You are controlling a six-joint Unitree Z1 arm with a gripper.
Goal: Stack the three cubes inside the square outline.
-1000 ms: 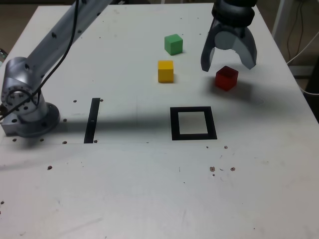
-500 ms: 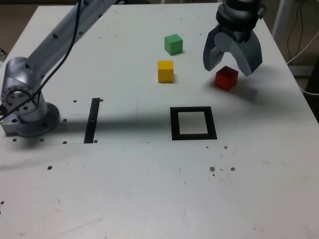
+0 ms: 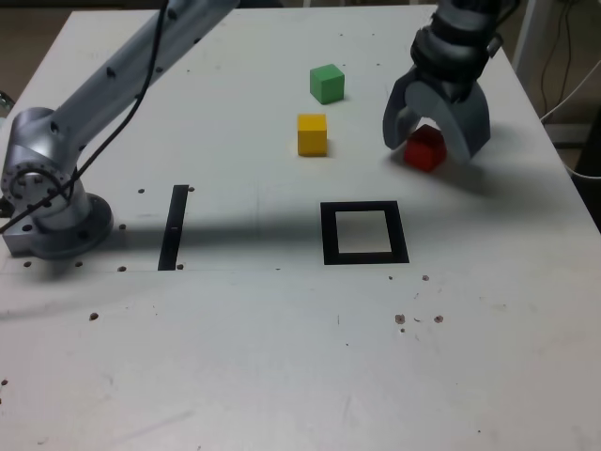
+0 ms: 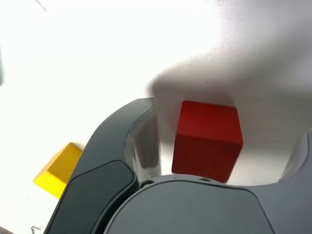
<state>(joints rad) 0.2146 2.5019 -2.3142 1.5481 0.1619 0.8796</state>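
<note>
A white bench (image 3: 282, 357) carries everything, marked with small dark specks. The grey arm (image 3: 122, 75) rises from its base at the exterior view's left and reaches across to the far right of that view. There the gripper (image 3: 435, 139) points down with its fingers (image 3: 398, 120) spread wide, one on each side of the red cube (image 3: 424, 148); the wrist view shows a gap between the cube and the near finger, so nothing is gripped. The square outline (image 3: 364, 233), a thick black frame with a white centre, lies nearer the camera than the gripper and holds no cube. A narrow black strip (image 3: 174, 226) lies to its left in the exterior view. The yellow cube (image 3: 312, 134) sits left of the red one, well apart, and the green cube (image 3: 327, 83) stands just beyond the yellow.
</note>
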